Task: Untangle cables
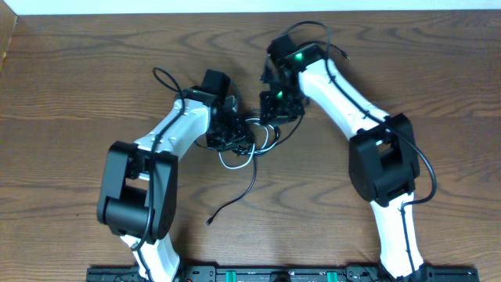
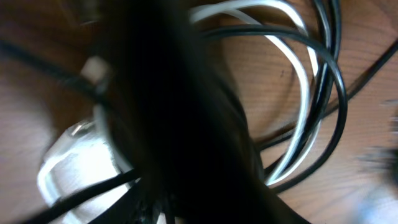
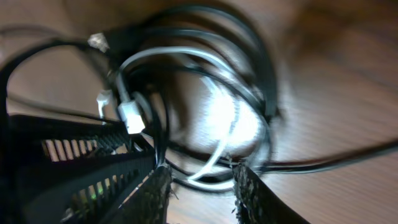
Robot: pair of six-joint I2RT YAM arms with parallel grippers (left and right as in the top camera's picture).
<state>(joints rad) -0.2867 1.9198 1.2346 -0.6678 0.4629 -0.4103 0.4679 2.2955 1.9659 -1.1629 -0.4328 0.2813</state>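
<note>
Black cords and one white one, the cables (image 1: 249,145), lie bunched in a loose knot at mid-table, directly between my two claws. The white cord (image 2: 306,87) loops through several black rings, so I judge the bundle far from sorted. One black tail (image 1: 210,222) trails free toward my bases. My right claw (image 3: 200,173) hangs low over the loops, jaws part-way apart, strands lying in the gap but nothing pinched. My left claw (image 1: 229,135) sits at the knot's other side. A dark blur fills its camera, and it stands part-way open, but I cannot tell what it holds. Flanking the bunch, both claws look placed to draw it apart across the wooden table (image 1: 78,78).
</note>
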